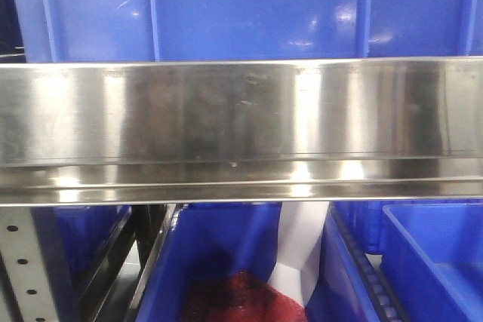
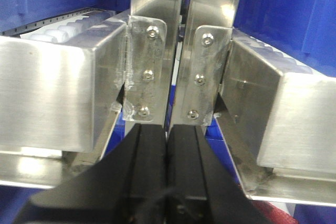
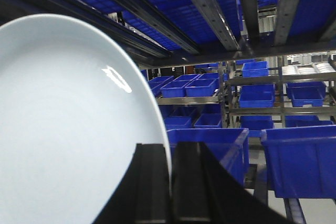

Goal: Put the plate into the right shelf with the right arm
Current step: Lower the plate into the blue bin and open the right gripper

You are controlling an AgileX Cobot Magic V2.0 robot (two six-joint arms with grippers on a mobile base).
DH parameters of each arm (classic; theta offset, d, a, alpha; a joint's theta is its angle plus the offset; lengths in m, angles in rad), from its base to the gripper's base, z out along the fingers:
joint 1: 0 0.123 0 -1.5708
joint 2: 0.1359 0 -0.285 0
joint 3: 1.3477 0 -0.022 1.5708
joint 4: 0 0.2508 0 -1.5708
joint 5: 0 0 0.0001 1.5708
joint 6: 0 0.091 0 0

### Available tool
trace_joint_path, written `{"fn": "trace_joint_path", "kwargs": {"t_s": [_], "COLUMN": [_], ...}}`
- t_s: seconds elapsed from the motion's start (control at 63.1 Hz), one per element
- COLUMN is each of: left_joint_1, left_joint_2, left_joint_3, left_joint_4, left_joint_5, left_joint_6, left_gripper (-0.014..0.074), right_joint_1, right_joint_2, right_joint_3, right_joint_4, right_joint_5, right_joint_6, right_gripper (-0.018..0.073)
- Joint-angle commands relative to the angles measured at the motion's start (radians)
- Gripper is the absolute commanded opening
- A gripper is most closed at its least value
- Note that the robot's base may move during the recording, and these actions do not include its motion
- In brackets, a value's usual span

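Observation:
A round white plate (image 3: 68,124) fills the left half of the right wrist view, standing on edge. My right gripper (image 3: 169,153) is shut on the plate's rim, one black finger (image 3: 152,182) on each side of it. The plate is held up in the air. In the front view a wide brushed-steel rail (image 1: 241,122) of the shelf spans the frame, with blue bins above and below. My left gripper (image 2: 167,129) is shut with nothing between its fingers, close in front of two steel uprights (image 2: 157,40).
Two large blue bins (image 3: 302,163) stand ahead and to the right of the plate, with more racks of blue bins behind. Below the front rail a blue bin (image 1: 219,269) holds something dark red. A perforated upright (image 1: 23,269) stands at lower left.

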Motion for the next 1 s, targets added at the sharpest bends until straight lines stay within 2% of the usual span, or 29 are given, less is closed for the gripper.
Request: {"fn": "trace_joint_path", "kwargs": {"t_s": [0.0, 0.127, 0.317, 0.634, 0.824, 0.983], "left_joint_1": [-0.002, -0.002, -0.002, -0.002, -0.002, -0.002], "left_joint_2": [-0.006, -0.006, -0.006, -0.006, -0.006, -0.006], "left_joint_3": [0.009, 0.009, 0.009, 0.009, 0.009, 0.009], "left_joint_4": [0.000, 0.000, 0.000, 0.000, 0.000, 0.000], "left_joint_5": [-0.089, -0.089, -0.089, -0.089, -0.089, -0.089], "left_joint_6": [-0.006, -0.006, -0.006, -0.006, -0.006, -0.006], "left_gripper": [-0.0047, -0.0047, -0.0047, -0.0047, -0.0047, -0.0047], "right_joint_1": [-0.002, -0.002, -0.002, 0.002, 0.033, 0.049], "right_joint_2": [0.089, 0.252, 0.498, 0.828, 0.960, 1.042], "right_joint_3": [-0.150, -0.320, -0.503, -0.667, -0.747, -0.806], "right_joint_4": [0.007, 0.007, 0.007, 0.007, 0.007, 0.007], "right_joint_5": [0.014, 0.125, 0.171, 0.175, 0.177, 0.252], "right_joint_6": [-0.001, -0.001, -0.001, -0.001, -0.001, -0.001], "right_gripper": [0.0057, 0.0057, 0.0057, 0.0057, 0.0060, 0.0191]}}
